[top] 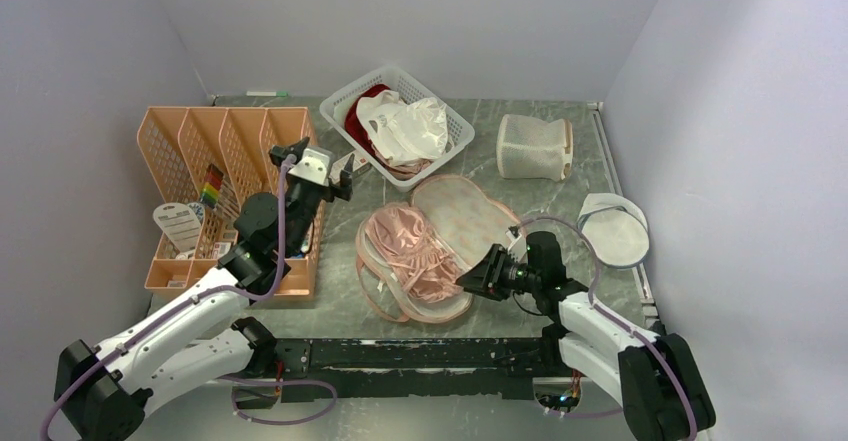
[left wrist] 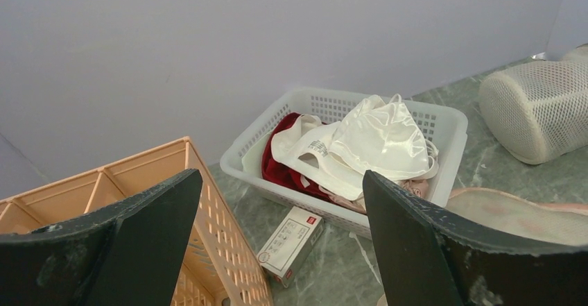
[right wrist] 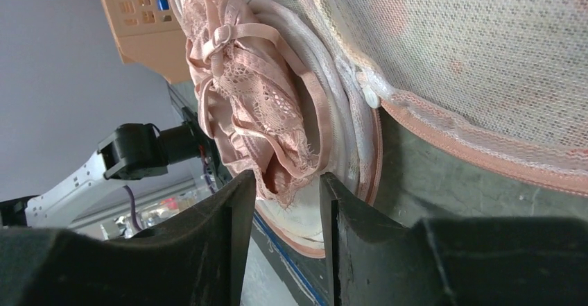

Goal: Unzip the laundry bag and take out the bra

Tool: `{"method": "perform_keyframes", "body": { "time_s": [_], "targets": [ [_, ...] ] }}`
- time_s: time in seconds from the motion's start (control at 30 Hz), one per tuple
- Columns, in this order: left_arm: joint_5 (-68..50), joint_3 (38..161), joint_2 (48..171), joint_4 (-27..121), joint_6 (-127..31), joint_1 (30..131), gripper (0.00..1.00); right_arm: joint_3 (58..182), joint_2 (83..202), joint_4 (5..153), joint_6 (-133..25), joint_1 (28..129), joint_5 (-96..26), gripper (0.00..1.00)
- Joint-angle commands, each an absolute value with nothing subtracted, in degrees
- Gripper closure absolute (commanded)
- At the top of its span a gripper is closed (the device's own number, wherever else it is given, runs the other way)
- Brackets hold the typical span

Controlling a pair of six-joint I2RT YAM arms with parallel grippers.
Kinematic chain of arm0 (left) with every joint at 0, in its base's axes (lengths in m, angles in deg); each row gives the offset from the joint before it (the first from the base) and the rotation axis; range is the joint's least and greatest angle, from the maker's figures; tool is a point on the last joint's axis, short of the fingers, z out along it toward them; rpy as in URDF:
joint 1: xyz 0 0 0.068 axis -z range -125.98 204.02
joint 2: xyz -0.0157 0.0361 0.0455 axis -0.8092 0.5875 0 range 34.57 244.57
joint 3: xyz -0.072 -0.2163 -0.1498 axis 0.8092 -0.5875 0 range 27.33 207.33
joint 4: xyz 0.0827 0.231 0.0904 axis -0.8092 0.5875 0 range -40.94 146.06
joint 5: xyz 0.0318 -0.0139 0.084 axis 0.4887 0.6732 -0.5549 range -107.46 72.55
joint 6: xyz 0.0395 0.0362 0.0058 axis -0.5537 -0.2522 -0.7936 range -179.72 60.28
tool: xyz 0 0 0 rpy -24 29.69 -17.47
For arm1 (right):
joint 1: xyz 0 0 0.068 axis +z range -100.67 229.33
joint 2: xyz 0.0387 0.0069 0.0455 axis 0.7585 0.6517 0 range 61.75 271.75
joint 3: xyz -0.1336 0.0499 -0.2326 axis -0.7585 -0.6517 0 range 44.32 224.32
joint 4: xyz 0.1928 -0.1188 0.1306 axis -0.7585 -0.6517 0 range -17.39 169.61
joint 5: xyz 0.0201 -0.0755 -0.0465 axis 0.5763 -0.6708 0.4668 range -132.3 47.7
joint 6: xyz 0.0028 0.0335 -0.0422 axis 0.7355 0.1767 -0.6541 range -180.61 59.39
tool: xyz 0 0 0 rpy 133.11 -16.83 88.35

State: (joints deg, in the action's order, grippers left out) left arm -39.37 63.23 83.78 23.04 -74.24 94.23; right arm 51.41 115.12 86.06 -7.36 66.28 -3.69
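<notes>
The laundry bag [top: 468,213] lies unzipped and spread open at the middle of the grey-green marbled table [top: 500,311], its mesh-lined lid folded back toward the far right and its other half lying flat just left of it. The bra [top: 405,246] rests in that near-left half, a glossy dusty-pink heap with lace trim and a small bow, inside the bag's pink edging. The right gripper [top: 478,274] sits low at the bag's near right edge, pointing left. In the right wrist view its fingers [right wrist: 222,236] are part open and not closed on anything, with a lace-edged fold of the bra just beyond their tips, and the gap between them mostly shows the bag's pale rim and the table. The left gripper [top: 335,173] is raised off the table, left of the bag and beside the peach slotted organiser [top: 230,131], with its jaws spread wide and nothing between them. It faces the white plastic basket [top: 340,109] at the far side, which holds a dark red garment [left wrist: 284,160] and a white satin-like cloth [left wrist: 378,139]. A small white box [left wrist: 291,240] lies on the table just in front of the basket. To the right of the basket lies a white mesh cylinder [top: 535,147], and nearer, at the table's right edge, a round white mesh disc [top: 612,229].
</notes>
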Motion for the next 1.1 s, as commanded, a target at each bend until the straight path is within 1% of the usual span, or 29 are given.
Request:
{"method": "perform_keyframes", "body": {
  "time_s": [0.0, 0.27, 0.5, 0.67, 0.7, 0.73, 0.77, 0.83, 0.93, 1.07],
  "targets": [
    [-37.7, 65.6, 84.0, 23.2, -73.5, 94.4, 0.02, 49.8, 116.2, 91.4, -5.0, 66.2, -2.1, 0.60],
    [-37.3, 65.8, 84.7, 23.7, -73.5, 94.5, 0.02, 49.2, 120.8, 97.5, -2.4, 66.9, -3.0, 0.61],
    [-37.0, 66.0, 84.8, 23.9, -73.6, 94.6, 0.02, 48.7, 127.9, 105.1, 1.0, 67.8, -7.4, 0.61],
    [-37.1, 66.1, 85.1, 24.0, -73.8, 94.7, 0.02, 48.6, 135.0, 115.8, 5.6, 70.5, -8.7, 0.63],
    [-37.0, 66.1, 85.1, 24.1, -73.8, 94.7, 0.02, 48.9, 136.1, 117.3, 6.3, 71.5, -9.1, 0.65],
    [-37.0, 66.2, 85.0, 24.1, -73.8, 94.7, 0.02, 49.3, 137.0, 118.2, 6.9, 72.8, -9.9, 0.69],
    [-37.0, 66.2, 85.0, 24.2, -73.8, 94.7, 0.02, 49.8, 137.5, 118.8, 7.4, 73.8, -10.5, 0.78],
    [-37.3, 66.1, 84.9, 24.0, -74.0, 94.8, 0.02, 50.4, 137.4, 118.8, 7.6, 75.2, -11.6, 0.88],
    [-37.4, 66.1, 84.8, 24.0, -74.0, 94.9, 0.02, 50.7, 132.4, 114.8, 6.4, 75.7, -13.6, 0.99],
    [-37.7, 65.9, 84.6, 23.7, -74.2, 95.1, 0.01, 52.5, 121.4, 101.7, 1.4, 75.6, -16.4, 1.00]
  ]
}}
